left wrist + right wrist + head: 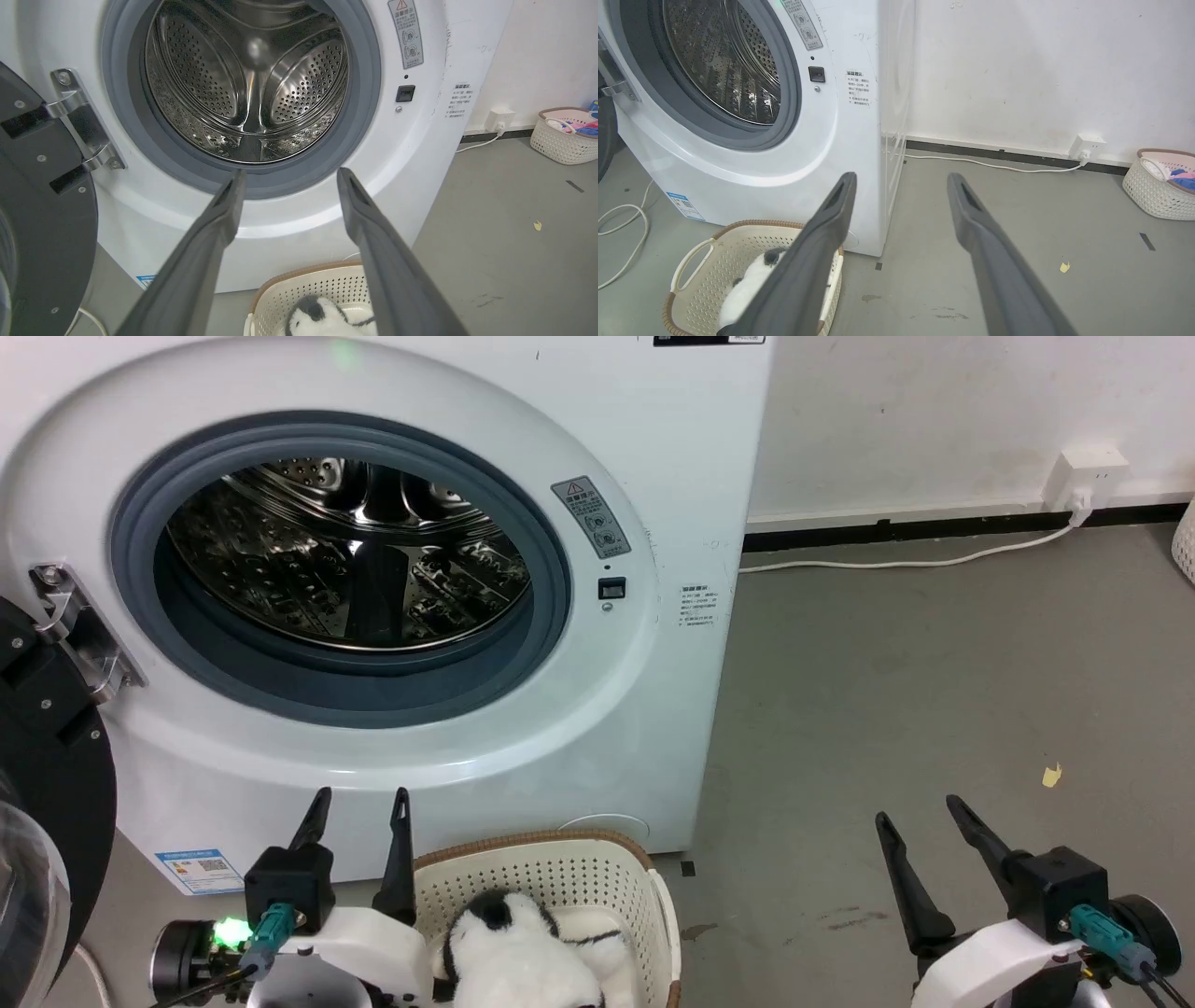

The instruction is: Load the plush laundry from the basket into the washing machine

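Left pincer (362, 798): fingers spread wide, nothing between them, tips pointing up toward the lower front of the washing machine (653, 448). The wrist sits low at the left edge of the basket (560, 882), with a green light (224, 931) glowing on it. Right pincer (917, 810): also released and empty, fingers leaning slightly left, over the grey floor (887, 663) well right of the basket.

Plush laundry (523, 952) lies in the basket, white fur with black patches; neither pincer touches it. The basket stands on the floor just in front of the machine's lower right corner.

Door (47, 784) is swung open to the left, hinge (79, 625) exposed. Grey seal (373, 695) rings the steel drum (355, 551).

Writing:
- Grey warning sticker (590, 516) right of the opening: triangle on top, pictograms below, text too small to read.
- Small printed label (695, 607) near the front's right edge: several lines, not legible.
- Blue-bordered sticker (198, 870) at the bottom left carries a QR code; print unreadable.
- Black strip (709, 340) at the top edge: characters cut off.

Farther out: wall socket (1083, 476), white cable (934, 560) along the skirting, yellow scrap (1052, 775) on the floor, and a second basket (1153, 196) with coloured clothes by the wall.
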Controlling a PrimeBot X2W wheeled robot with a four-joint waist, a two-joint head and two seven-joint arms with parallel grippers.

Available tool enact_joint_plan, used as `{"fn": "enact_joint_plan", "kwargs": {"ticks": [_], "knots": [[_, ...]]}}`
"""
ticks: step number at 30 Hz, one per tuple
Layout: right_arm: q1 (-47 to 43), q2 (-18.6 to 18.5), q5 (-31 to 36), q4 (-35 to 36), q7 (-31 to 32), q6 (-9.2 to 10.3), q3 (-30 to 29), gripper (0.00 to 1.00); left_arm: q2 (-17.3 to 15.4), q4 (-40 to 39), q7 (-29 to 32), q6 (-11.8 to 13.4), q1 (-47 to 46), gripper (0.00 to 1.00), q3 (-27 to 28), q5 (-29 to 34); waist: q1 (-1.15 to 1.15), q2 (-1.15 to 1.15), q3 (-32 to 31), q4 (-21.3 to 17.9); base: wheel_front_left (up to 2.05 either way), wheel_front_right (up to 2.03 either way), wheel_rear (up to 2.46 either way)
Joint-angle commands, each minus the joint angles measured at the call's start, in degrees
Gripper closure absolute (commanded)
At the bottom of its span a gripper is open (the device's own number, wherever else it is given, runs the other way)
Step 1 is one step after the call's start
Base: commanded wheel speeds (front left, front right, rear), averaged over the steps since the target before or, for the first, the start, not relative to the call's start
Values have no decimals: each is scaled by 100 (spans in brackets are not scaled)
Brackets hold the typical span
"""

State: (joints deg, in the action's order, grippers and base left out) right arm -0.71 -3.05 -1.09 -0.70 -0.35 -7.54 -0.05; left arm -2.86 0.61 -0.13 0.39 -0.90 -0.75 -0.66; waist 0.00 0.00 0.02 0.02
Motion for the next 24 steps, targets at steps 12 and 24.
{"fn": "enact_joint_plan", "kwargs": {"ticks": [12, 24], "knots": [[-67, 3, -263, -198, -207, 1, -73, 0, 0, 285, -165, 99, -91, 0, -228, -353, 0, 0, 53, 16, 0, 0, 0], [12, 4, -401, -250, -323, 1, -147, 0, 0, 875, -144, 135, -435, 0, -535, -724, 0, 0, 308, 8, 0, 0, 0]]}}
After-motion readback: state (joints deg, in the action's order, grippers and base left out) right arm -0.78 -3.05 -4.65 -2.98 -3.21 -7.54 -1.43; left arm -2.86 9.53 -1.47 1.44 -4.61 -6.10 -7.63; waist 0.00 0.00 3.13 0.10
